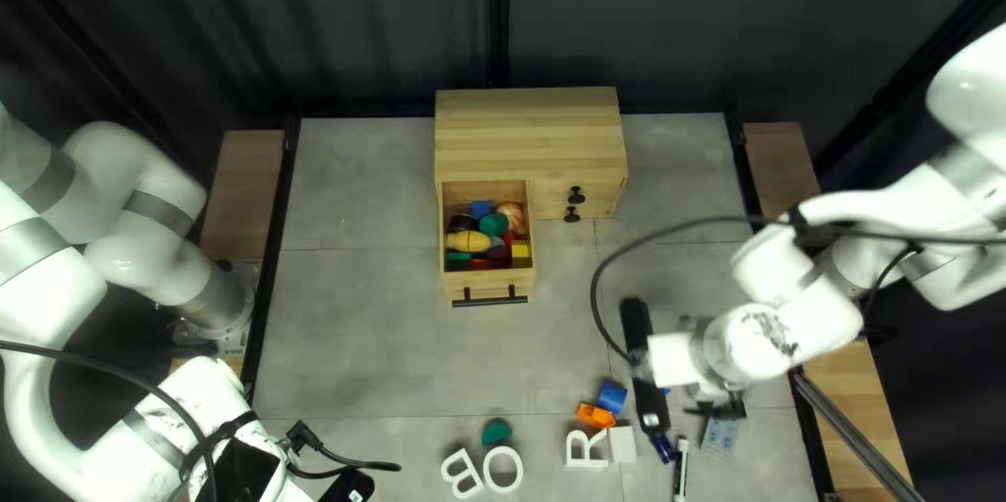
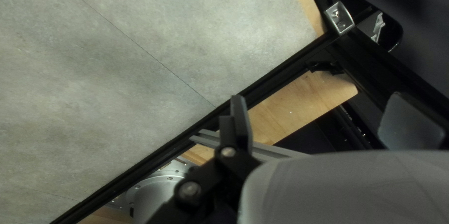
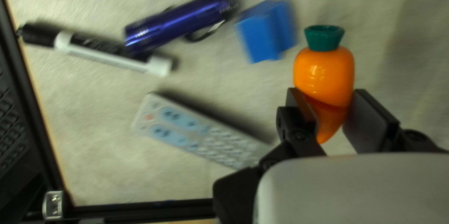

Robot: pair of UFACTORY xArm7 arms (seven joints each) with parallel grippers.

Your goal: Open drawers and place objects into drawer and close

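Note:
My right gripper is low over the right of the top left view, beside the remote. In its wrist view, both fingers of the right gripper press on an orange carrot with a green top. The top left view does not show the carrot. The wooden cabinet has its left drawer pulled out, holding several toys such as a yellow one. My left gripper shows partly at the bottom edge. In its wrist view the left gripper stands wide open, holding nothing.
Near the right gripper lie a blue flashlight, a marker and a blue block. Letters, an orange piece and a green piece lie at the front. A black cable arches over the table.

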